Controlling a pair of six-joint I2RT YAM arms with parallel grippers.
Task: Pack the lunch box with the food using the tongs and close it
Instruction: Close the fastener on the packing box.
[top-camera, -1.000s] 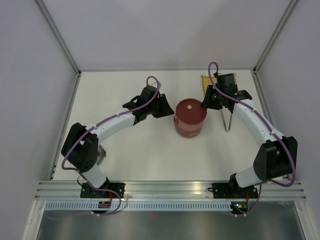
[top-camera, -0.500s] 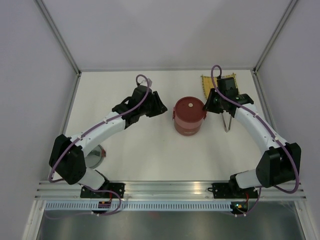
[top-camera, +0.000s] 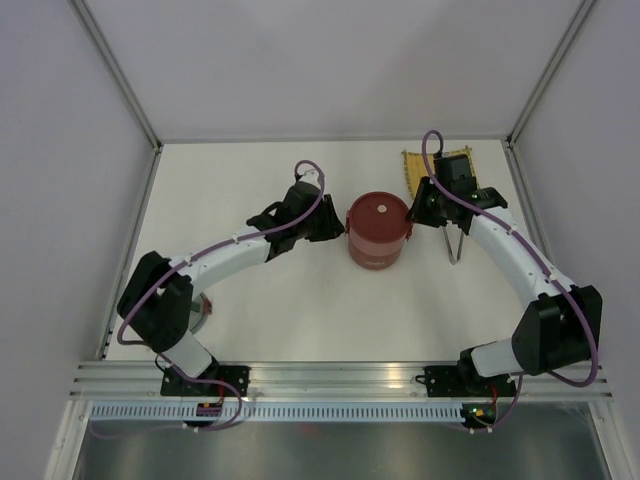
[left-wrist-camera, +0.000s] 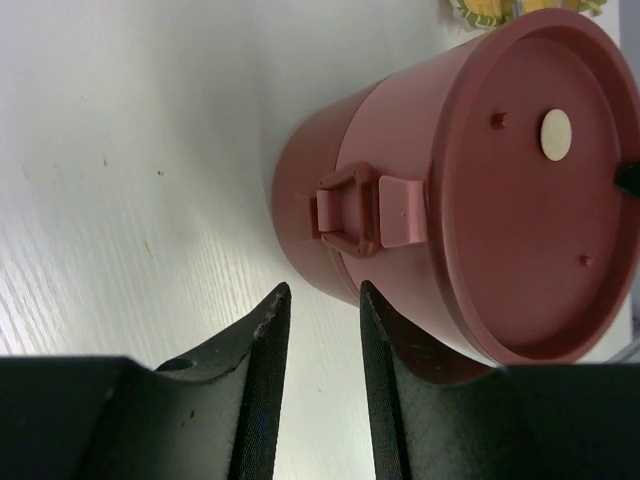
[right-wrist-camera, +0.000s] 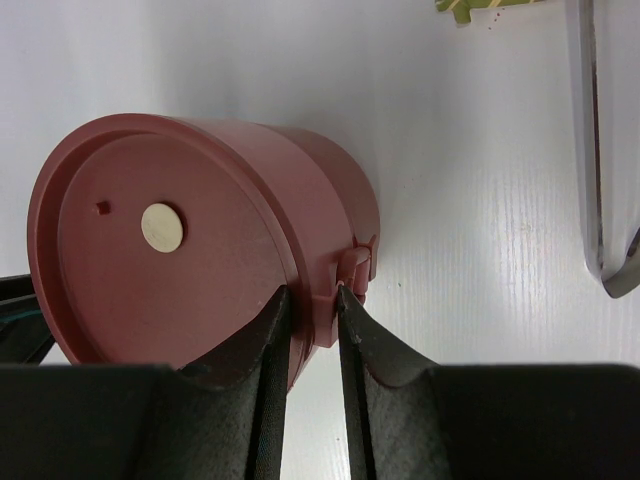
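The left gripper (left-wrist-camera: 322, 295), jaws narrowly apart and holding nothing, is hovering just beside the closed lunch box (top-camera: 379, 235), facing its side latch (left-wrist-camera: 348, 210). The box is standing mid-table, tiers stacked and lid on; no food is showing. At its right edge the right gripper (right-wrist-camera: 312, 295) is pinching the lid's rim by the opposite latch. The tongs (top-camera: 455, 245) are lying on the table (top-camera: 250, 180) beyond, near a yellow mat (top-camera: 440, 163). The risk, as it looks: a one-sided tug on the rim tipping or dragging the tall stack, or a finger slipping off the small latch. No brand, label or lettering is readable.
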